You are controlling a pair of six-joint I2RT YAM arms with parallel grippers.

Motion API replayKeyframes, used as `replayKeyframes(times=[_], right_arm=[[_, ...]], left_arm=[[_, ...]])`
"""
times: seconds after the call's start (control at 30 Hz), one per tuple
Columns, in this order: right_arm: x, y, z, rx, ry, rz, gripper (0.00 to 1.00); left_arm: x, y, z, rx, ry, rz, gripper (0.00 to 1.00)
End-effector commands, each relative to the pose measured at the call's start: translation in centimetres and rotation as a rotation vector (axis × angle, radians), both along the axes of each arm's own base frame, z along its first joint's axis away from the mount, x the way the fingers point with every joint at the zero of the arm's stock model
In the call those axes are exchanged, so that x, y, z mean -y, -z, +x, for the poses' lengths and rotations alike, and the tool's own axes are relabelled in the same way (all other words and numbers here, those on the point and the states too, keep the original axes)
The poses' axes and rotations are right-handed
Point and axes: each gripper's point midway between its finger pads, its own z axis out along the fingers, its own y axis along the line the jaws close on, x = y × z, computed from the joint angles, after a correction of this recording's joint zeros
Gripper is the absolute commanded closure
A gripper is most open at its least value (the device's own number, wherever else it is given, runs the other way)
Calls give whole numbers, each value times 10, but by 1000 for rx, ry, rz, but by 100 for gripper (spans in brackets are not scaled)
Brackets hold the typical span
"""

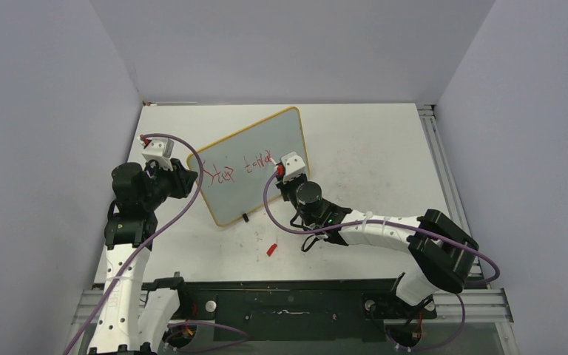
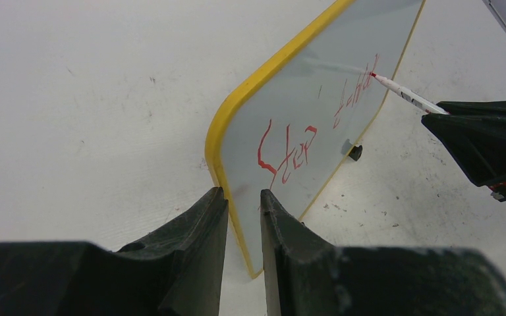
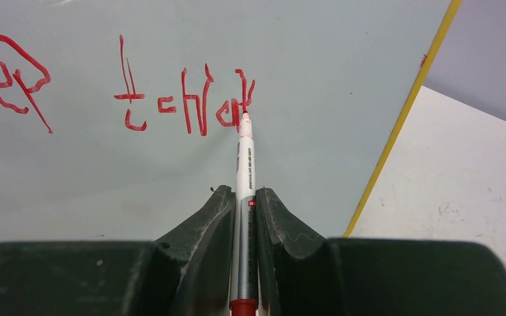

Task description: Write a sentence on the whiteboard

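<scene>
Grey walls (image 1: 37,111) enclose a scuffed white table (image 1: 370,148) bearing the whiteboard (image 1: 255,140).

The whiteboard (image 1: 245,194) is shown in pale grey-white, edged by a thin yellow frame (image 2: 273,65) and carried on small black feet (image 2: 354,153). The sentence (image 3: 171,99) is written in red, in thin uneven strokes. The marker (image 3: 245,168) is seen white-barrelled with fine grey print, a red tip and a red band. A red cap (image 1: 272,249) is set against the white bench (image 1: 370,148). The left fingers (image 2: 194,230) and the right fingers (image 3: 204,227) are coloured black, and the cable (image 1: 166,135) purple.
</scene>
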Motion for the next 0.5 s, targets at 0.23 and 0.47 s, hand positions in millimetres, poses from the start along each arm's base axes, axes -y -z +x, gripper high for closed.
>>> replayKeyframes(times=[0.23,0.47], right_arm=[[-2,-46,7,73,11,80,95],[-2,-52,8,88,17,85,95]], left_arm=[[1,-10,0,39,7,0,77],[1,-11,0,40,6,0,77]])
